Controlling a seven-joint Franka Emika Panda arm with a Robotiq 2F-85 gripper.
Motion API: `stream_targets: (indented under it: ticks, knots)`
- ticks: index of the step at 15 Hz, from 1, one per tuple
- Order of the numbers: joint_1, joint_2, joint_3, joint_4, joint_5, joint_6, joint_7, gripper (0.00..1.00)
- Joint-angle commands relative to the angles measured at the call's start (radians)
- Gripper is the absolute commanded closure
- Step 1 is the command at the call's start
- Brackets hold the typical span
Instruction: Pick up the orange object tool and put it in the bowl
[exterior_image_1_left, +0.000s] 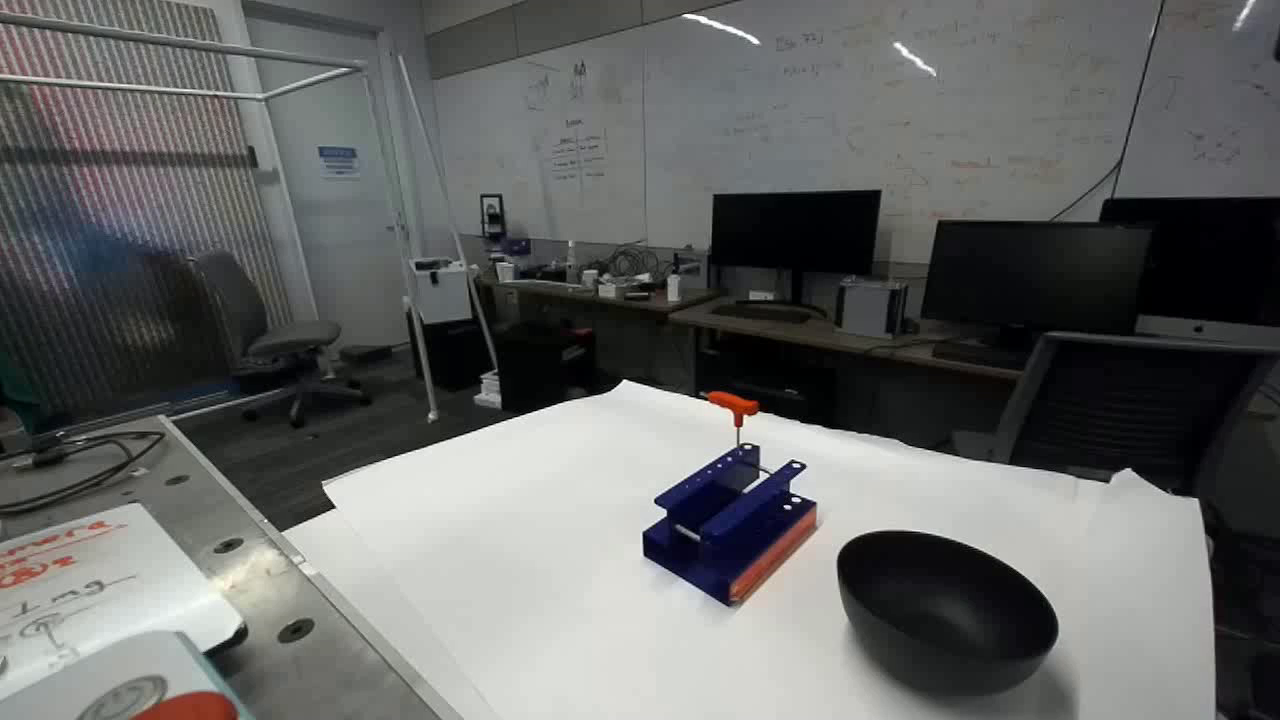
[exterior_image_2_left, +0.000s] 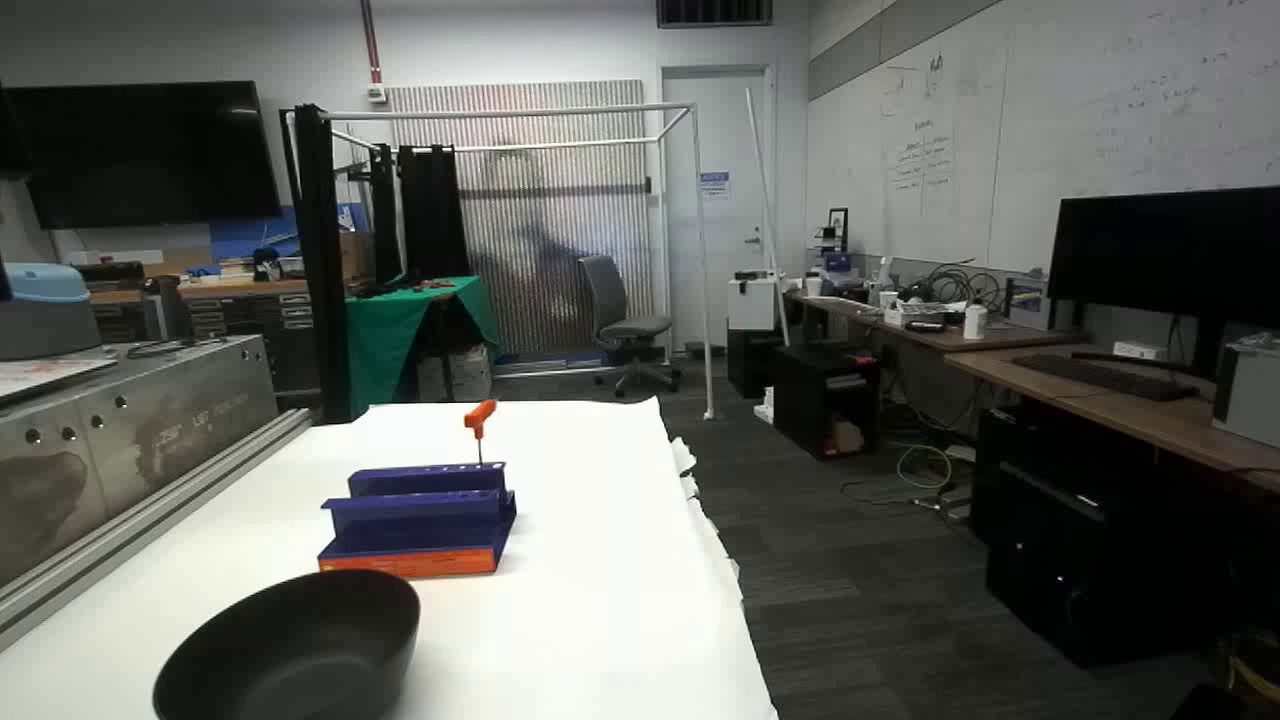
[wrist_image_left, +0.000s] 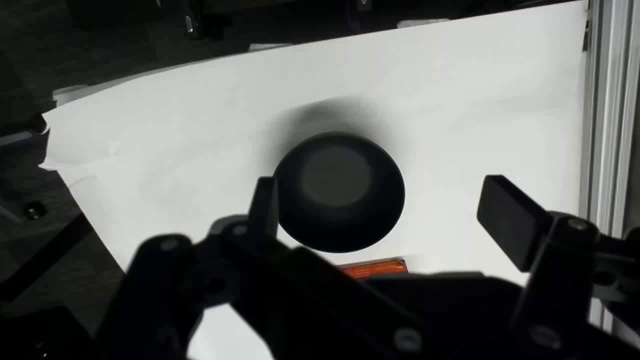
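Note:
The orange tool (exterior_image_1_left: 734, 403) has a T-shaped handle on a thin metal shaft. It stands upright at the far end of the blue rack in both exterior views, handle on top (exterior_image_2_left: 480, 418). It is out of sight in the wrist view. The black bowl (exterior_image_1_left: 945, 610) sits on the white paper beside the rack; it also shows in an exterior view (exterior_image_2_left: 300, 650) and in the wrist view (wrist_image_left: 337, 192). My gripper (wrist_image_left: 385, 210) is open and empty, its fingers wide apart, with the bowl below in the wrist view. The gripper is out of view in both exterior views.
The blue rack (exterior_image_1_left: 735, 520) has an orange strip along its base (exterior_image_2_left: 410, 563); only that strip shows in the wrist view (wrist_image_left: 375, 268). White paper (exterior_image_1_left: 520, 560) covers the table. A metal rail (exterior_image_2_left: 200, 490) runs along one table side. A dark chair (exterior_image_1_left: 1140, 410) stands behind the table.

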Motion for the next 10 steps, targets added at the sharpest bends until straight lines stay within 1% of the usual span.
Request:
stream_targets:
  ticks: [1, 6, 7, 8, 10]
  knots:
    - [0.001, 0.001, -0.001, 0.008, -0.001, -0.002, 0.001, 0.0]
    - [0.001, -0.005, -0.001, 0.019, -0.001, -0.002, 0.0, 0.0]
    - [-0.007, 0.046, 0.013, 0.045, -0.01, 0.016, 0.009, 0.0]
    - [-0.021, 0.158, 0.051, 0.108, -0.032, 0.057, 0.032, 0.0]
    - [-0.036, 0.256, 0.089, 0.161, -0.058, 0.14, 0.074, 0.0]
